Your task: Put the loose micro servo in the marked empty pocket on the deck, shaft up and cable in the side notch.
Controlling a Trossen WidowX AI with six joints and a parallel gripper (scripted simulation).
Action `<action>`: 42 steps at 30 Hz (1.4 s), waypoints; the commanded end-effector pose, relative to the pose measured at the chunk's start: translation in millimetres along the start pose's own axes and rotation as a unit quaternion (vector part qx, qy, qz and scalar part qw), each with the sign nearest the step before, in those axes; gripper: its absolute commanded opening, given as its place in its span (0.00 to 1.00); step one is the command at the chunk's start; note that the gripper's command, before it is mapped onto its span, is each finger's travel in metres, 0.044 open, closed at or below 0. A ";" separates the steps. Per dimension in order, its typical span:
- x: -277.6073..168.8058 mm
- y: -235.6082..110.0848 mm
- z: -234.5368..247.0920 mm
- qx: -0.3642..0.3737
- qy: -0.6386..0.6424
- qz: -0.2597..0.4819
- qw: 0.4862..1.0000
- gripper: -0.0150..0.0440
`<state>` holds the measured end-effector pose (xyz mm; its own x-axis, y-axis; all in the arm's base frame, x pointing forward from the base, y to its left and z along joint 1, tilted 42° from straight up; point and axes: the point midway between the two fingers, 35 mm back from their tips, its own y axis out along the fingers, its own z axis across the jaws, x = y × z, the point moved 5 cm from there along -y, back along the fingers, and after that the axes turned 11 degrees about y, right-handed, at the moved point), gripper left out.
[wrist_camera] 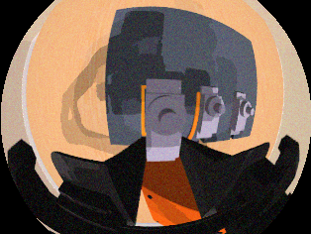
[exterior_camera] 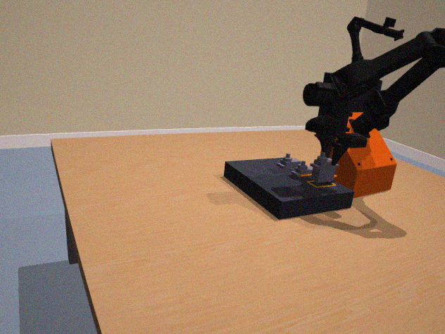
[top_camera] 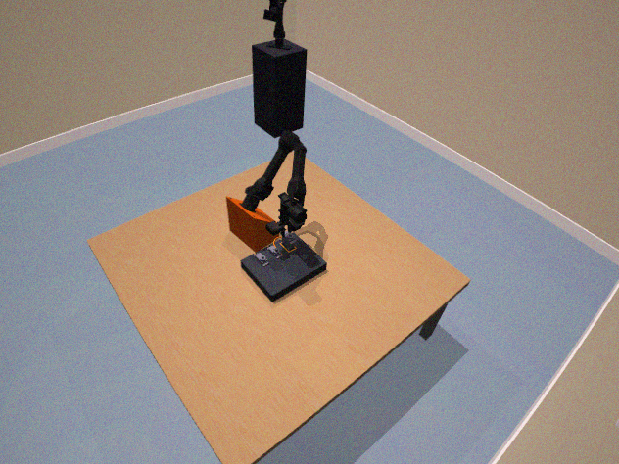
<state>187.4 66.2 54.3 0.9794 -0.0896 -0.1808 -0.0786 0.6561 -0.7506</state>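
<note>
My gripper (top_camera: 283,233) (exterior_camera: 329,161) (wrist_camera: 162,141) is shut on the grey micro servo (exterior_camera: 322,170) (wrist_camera: 164,116) and holds it upright by its top, shaft up. The servo hangs over the orange-outlined pocket (top_camera: 290,248) (exterior_camera: 325,185) (wrist_camera: 143,116) at the near right of the dark deck (top_camera: 279,279) (exterior_camera: 258,172) (wrist_camera: 171,41). Its lower end is level with the outline. I cannot tell whether it has entered the pocket. Its ears are above the deck. The cable is not clear to see.
Two other servos (exterior_camera: 286,160) (exterior_camera: 301,167) (wrist_camera: 212,107) (wrist_camera: 243,109) sit in the deck beside the pocket. The arm's orange base block (top_camera: 245,224) (exterior_camera: 370,165) stands just behind the deck. A tall dark box (top_camera: 278,84) stands behind the table (top_camera: 200,324).
</note>
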 end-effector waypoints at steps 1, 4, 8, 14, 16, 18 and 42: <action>0.3 0.6 0.3 0.001 0.001 -0.001 1.000 0.25; 0.3 0.8 0.3 0.001 0.001 -0.001 1.000 0.25; 0.2 3.7 0.3 0.002 0.001 -0.001 1.000 0.25; 0.2 8.9 0.3 0.002 0.001 -0.001 1.000 0.25; 0.2 10.6 0.3 0.002 0.001 -0.001 1.000 0.25; 0.2 12.4 0.3 0.002 0.001 -0.001 1.000 0.25; 0.0 31.7 0.5 0.002 0.001 -0.001 1.000 0.25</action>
<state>185.3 85.3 33.3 0.9794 -0.0897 -0.1810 -0.0779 0.6588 -0.7483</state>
